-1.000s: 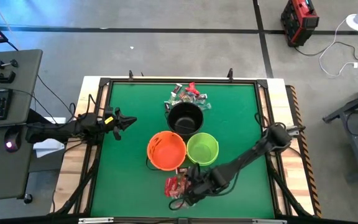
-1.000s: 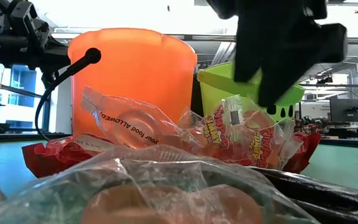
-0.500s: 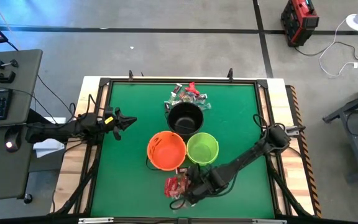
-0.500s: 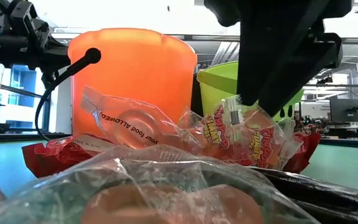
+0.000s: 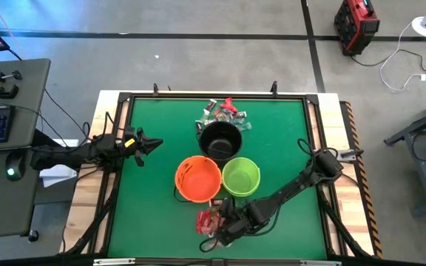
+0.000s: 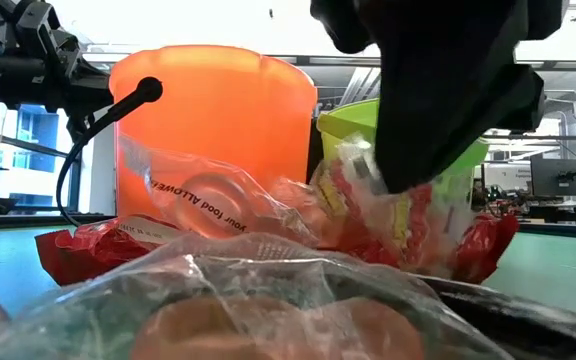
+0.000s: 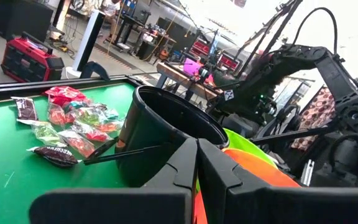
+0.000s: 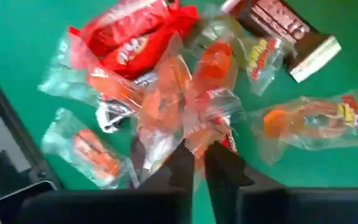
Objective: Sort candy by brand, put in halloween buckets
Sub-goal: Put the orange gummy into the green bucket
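Since 1 second ago: right claw (image 8: 196, 163) drops, pinching 1 clear-wrapped orange candy (image 8: 199, 127) from pile on green desk (image 5: 287, 140). Lift straight, shedding neighbours. Left claw (image 7: 197, 163) pressed together, idle.

R arm stretched low across the tabletop (image 5: 287, 148), right gripper (image 5: 222, 230) jaws pinched together. L arm parked at tabletop's left edge, left gripper (image 5: 151, 143) jaws closed.

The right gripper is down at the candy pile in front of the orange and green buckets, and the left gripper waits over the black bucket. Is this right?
Not quite. The high view shows the left gripper beside the black bucket, off to its left over bare table, not above it. The rest holds: the right gripper is down at the candy pile.
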Motion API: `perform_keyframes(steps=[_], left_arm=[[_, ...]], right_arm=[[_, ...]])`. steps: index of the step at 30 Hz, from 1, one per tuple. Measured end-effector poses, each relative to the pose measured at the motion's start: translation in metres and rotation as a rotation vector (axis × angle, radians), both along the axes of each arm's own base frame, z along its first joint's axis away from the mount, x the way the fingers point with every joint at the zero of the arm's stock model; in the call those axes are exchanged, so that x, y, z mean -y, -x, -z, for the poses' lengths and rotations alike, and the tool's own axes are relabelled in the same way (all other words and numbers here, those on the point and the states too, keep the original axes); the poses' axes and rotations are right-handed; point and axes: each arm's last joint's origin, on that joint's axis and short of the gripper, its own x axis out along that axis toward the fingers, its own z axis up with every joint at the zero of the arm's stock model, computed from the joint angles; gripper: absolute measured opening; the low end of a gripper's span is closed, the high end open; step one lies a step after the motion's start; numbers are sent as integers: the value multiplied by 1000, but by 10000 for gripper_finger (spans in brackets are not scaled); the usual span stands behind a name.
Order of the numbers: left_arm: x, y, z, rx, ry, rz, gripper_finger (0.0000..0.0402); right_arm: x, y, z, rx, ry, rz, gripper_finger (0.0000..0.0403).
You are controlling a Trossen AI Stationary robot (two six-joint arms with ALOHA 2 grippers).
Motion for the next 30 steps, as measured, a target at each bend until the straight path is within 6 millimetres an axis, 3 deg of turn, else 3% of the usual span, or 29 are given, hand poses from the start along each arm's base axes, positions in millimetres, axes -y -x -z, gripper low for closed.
perform_keyframes(steps=[3,10,19,22,30], left_arm=[[0,0,0,0,0,0,3],[0,0,0,0,0,0,3],[0,0,0,0,0,-1,3],[0,0,0,0,0,0,3],[0,0,0,0,0,0,3]], right_arm=[[0,5,-11,-8,9,-16,8],[3,23,-72,5,46,-128,4],[42,55,-132,44,220,-32,1],[66,58,-140,39,285,66,1],[114,46,-125,-34,269,89,1]])
